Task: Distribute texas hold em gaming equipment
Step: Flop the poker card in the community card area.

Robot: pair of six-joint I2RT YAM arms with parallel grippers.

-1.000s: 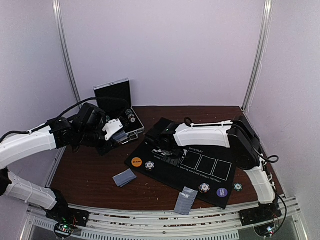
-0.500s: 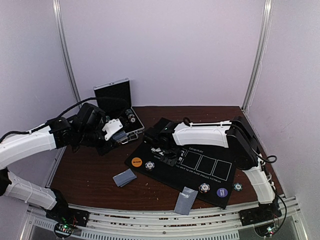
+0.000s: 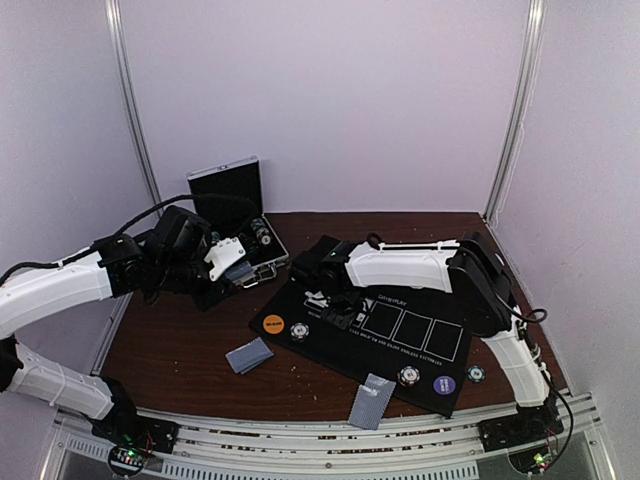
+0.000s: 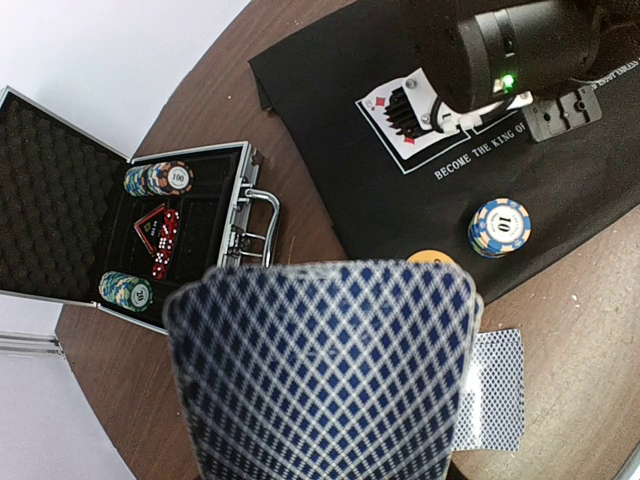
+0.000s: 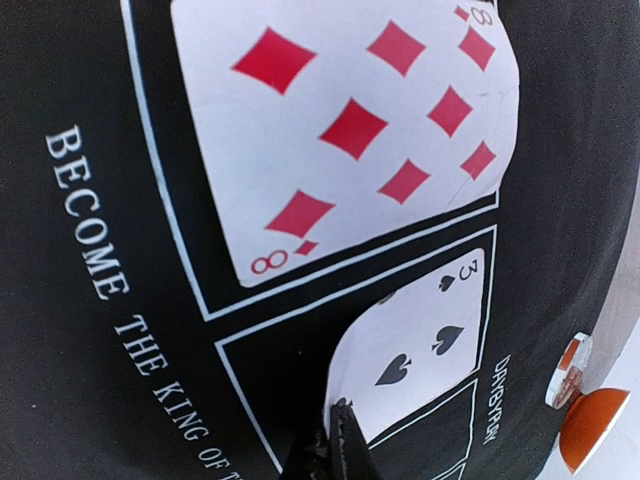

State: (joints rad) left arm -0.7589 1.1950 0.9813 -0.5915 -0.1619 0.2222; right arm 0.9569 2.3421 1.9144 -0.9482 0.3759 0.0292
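Note:
My left gripper [image 3: 232, 268] hovers by the open case, shut on a stack of blue-backed cards [image 4: 320, 370] that hides its fingers. My right gripper [image 3: 335, 310] is low over the left end of the black mat [image 3: 400, 300]. It is shut on a corner of a face-up three of spades [image 5: 430, 350], which lies over the second white rectangle; the fingertips [image 5: 343, 425] pinch the card edge. A face-up eight of diamonds [image 5: 350, 130] lies in the first rectangle. An orange button [image 3: 273, 324] and a striped chip [image 3: 299, 332] sit at the mat's left corner.
An open metal case [image 3: 235, 215] with chips and red dice stands at the back left. Two face-down card piles lie on the wood [image 3: 249, 355] and at the mat's near edge [image 3: 371, 400]. Two chips [image 3: 408, 376] [image 3: 475, 375] and a purple button [image 3: 441, 384] sit near the front right.
My right gripper has shifted slightly left over the mat's first rectangles with the card. The left arm has not moved.

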